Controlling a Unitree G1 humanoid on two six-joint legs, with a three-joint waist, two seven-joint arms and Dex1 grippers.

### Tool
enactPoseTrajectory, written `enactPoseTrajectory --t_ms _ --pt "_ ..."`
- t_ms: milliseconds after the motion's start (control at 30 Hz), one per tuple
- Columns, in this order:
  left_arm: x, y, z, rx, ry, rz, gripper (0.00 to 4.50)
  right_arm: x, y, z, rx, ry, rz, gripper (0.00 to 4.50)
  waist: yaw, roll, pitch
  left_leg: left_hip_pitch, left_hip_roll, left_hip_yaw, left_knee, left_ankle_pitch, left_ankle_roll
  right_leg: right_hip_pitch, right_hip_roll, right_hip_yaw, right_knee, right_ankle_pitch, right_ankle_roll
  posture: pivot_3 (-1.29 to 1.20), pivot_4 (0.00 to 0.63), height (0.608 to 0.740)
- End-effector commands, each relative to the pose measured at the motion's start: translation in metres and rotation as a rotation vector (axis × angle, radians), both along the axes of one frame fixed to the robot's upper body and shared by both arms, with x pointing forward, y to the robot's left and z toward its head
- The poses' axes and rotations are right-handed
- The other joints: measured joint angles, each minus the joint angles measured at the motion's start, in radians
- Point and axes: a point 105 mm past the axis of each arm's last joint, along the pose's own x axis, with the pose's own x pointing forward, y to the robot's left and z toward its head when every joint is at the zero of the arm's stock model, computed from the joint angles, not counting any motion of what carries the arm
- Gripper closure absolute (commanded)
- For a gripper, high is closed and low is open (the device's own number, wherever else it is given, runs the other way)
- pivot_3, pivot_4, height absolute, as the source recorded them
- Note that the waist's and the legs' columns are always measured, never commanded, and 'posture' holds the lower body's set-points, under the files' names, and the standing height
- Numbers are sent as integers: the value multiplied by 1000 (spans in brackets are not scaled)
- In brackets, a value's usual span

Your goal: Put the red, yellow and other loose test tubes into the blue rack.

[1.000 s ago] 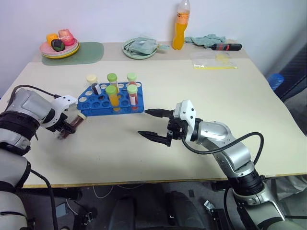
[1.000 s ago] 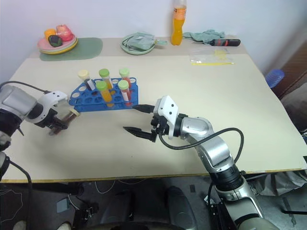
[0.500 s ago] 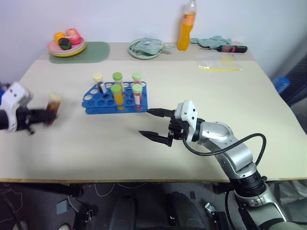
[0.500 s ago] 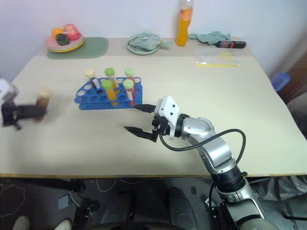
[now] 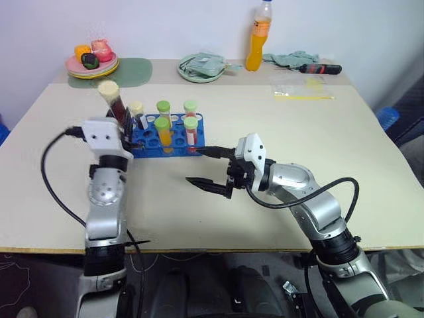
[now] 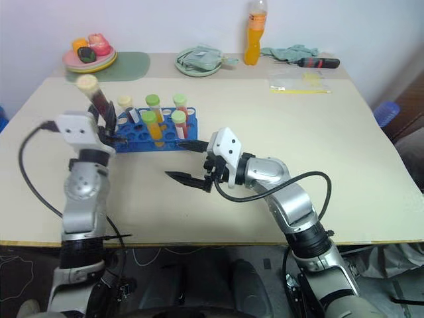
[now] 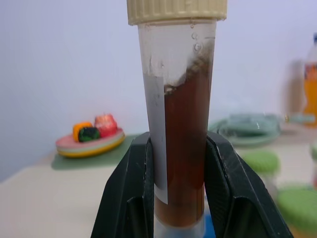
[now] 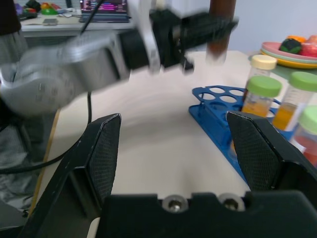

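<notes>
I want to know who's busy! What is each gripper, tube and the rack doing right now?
left gripper: shut on the maroon tube.
maroon tube: held up, tilted, cream cap on.
right gripper: open, holding nothing.
blue rack: on the table, five capped tubes standing in it, some holes free.
orange bottle: upright, capped.

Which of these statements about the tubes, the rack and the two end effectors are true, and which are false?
1. The left end effector holds the dark maroon tube. True.
2. The right end effector grips a green-capped tube. False: its fingers are open and hold nothing.
3. The blue rack already holds several capped tubes. True.
4. The held tube has a green cap. False: its cap is cream.
5. The orange drink bottle lies on its side beside the rack. False: it stands upright at the far edge of the table.
</notes>
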Motion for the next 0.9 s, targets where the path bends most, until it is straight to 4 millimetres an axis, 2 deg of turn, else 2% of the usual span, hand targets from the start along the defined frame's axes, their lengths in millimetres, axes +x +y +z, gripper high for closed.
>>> enactPoseTrajectory --t_ms 33,333,900 --pt "2 0 2 26 -43 18 3653 -3 1 12 18 -50 6 734 -1 0 0 0 0 0 0 0 0 0 0 0 0 0 0 0 150 740" --pt "20 -6 -31 42 56 -35 3653 -3 0 11 25 -46 -13 734 3 0 0 0 0 0 0 0 0 1 0 0 -1 0 0 0 150 740" --pt "29 -8 -41 74 95 -55 3653 -4 -1 10 29 -37 -22 734 1 0 0 0 0 -1 0 0 0 1 1 0 0 0 0 0 150 740"
